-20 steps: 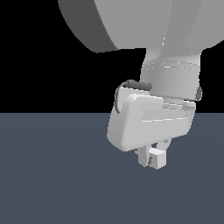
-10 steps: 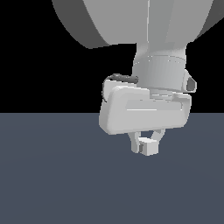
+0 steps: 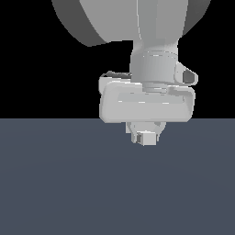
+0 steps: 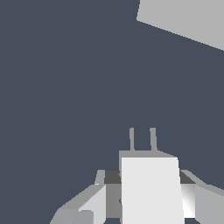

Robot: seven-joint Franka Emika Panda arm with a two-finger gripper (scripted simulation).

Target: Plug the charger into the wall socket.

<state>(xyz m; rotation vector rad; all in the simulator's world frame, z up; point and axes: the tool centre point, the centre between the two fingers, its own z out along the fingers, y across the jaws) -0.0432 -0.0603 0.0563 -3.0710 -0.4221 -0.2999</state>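
Note:
My gripper (image 3: 146,136) hangs under the broad white hand and is shut on the charger (image 3: 147,138), a small white-grey block held above the dark floor. In the wrist view the charger (image 4: 150,189) sits between the two fingers (image 4: 89,204), and its two short prongs (image 4: 142,139) point away from the hand. A light-grey flat plate, the wall socket (image 4: 186,19), shows only as a corner at the picture's edge, well apart from the prongs. Its holes are out of view. The exterior view shows only a small edge of the socket behind the gripper.
A dark blue-grey floor (image 3: 69,183) fills the lower half of the exterior view, with black background above it. The arm's large grey link (image 3: 137,20) looms over the hand. Nothing else shows.
The hand with the charger has risen and shifted toward the exterior view's left. It has turned from tilted to nearly level. The grip has stayed shut.

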